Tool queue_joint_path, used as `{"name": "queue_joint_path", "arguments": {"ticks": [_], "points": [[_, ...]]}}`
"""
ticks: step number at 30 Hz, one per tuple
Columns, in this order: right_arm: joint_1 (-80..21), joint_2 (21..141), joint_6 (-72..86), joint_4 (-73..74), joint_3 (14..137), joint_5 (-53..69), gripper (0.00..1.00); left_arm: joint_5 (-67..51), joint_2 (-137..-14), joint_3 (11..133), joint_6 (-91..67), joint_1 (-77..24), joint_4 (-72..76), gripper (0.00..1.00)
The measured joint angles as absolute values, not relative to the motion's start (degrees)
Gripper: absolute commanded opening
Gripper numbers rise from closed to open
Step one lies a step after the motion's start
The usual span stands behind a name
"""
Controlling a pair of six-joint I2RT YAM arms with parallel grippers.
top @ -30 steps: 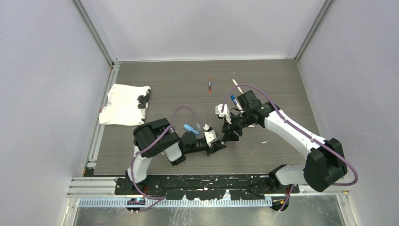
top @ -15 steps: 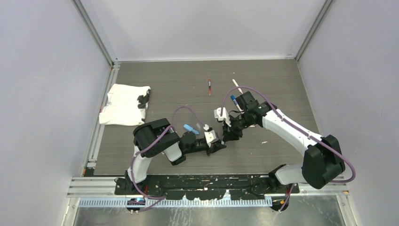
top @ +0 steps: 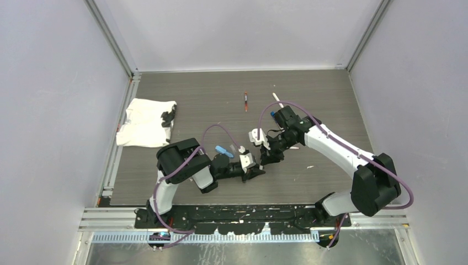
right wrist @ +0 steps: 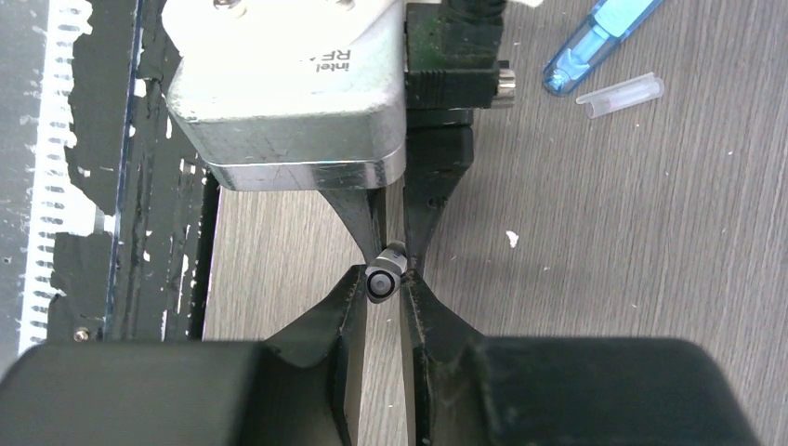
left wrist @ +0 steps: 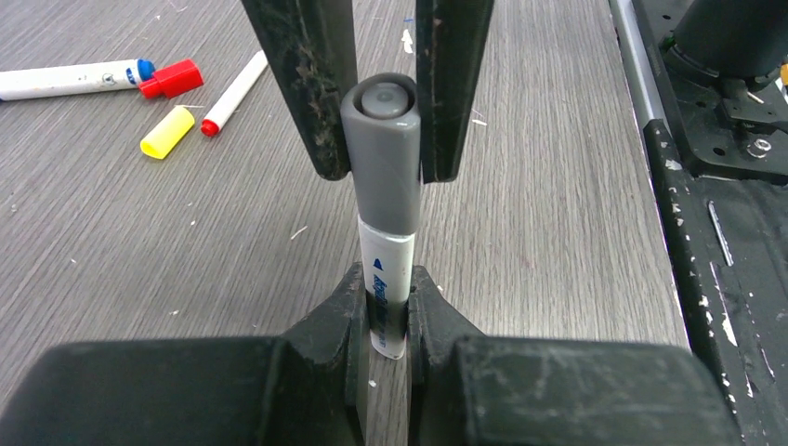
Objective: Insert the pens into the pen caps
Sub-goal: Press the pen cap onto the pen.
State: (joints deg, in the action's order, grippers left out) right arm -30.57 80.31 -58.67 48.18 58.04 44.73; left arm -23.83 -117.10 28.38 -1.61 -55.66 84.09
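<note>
Over the last second the right gripper has nudged left, toward centre frame. It's pinching the grey cap, which looks fully seated on the pen. The left gripper clamps the barrel at bottom centre. I reckon this pair's done.

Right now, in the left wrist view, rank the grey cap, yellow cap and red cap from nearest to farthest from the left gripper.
1. grey cap: straight ahead of the left gripper, on the white pen it grips.
2. yellow cap: lying on the table, ahead and to the left.
3. red cap: just beyond the yellow one, also on the left.
</note>
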Motion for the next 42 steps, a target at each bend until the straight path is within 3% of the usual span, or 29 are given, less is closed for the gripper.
{"name": "queue_joint_path", "arguments": {"ticks": [11, 42], "points": [[-31.1, 81.7, -65.1, 49.5, 58.5, 45.6, 0.01, -26.1, -117.5, 28.5, -1.2, -54.8, 84.5, 0.00], [-31.6, 75.7, -59.7, 38.9, 46.8, 40.8, 0.01, -21.6, -117.3, 27.6, 0.7, -56.2, 85.5, 0.00]]}}
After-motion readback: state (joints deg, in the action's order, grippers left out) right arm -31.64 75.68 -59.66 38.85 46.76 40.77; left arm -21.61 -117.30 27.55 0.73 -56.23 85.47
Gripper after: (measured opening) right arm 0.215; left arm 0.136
